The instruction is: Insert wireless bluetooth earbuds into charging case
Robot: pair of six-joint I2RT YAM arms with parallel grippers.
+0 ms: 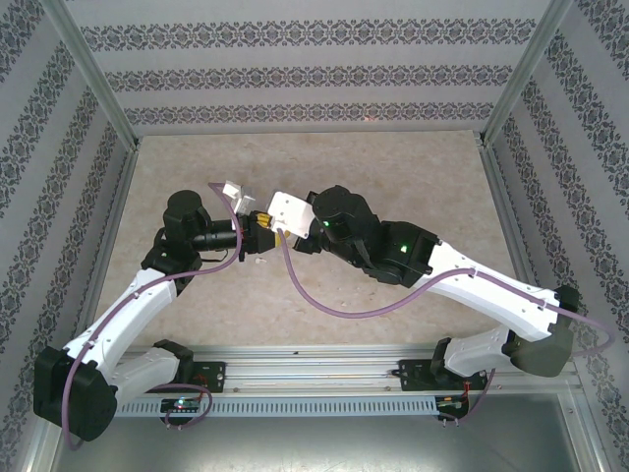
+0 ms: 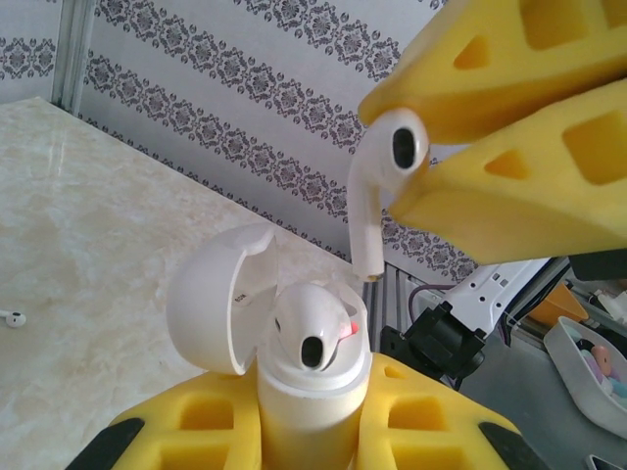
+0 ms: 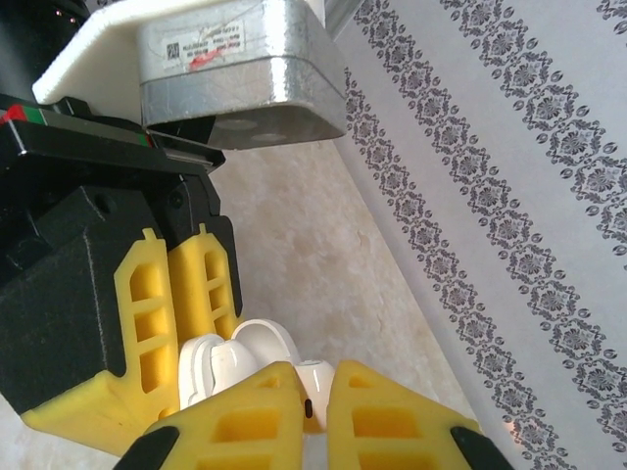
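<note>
Beige marbled tabletop [image 1: 324, 285], with patterned wallpaper walls [image 2: 245, 88] on three sides. Both arms meet above mid-table, a little left of centre.

Left gripper [image 2: 309, 431] is clamped on the charging case [image 2: 304, 406], held upright between its yellow fingers [image 2: 196, 436]. The lid [image 2: 211, 294] is flipped open and leans left in the left wrist view. A seated earbud [image 2: 313, 338] rests in the case mouth, with a red glow beside it.

Right gripper [image 2: 419, 159] pinches the held earbud [image 2: 377, 186] by its head. The stem hangs down, its tip just beside the case's far rim; whether they touch cannot be told.

A loose white earbud [image 2: 12, 317] lies on the table, well apart from the case.
</note>
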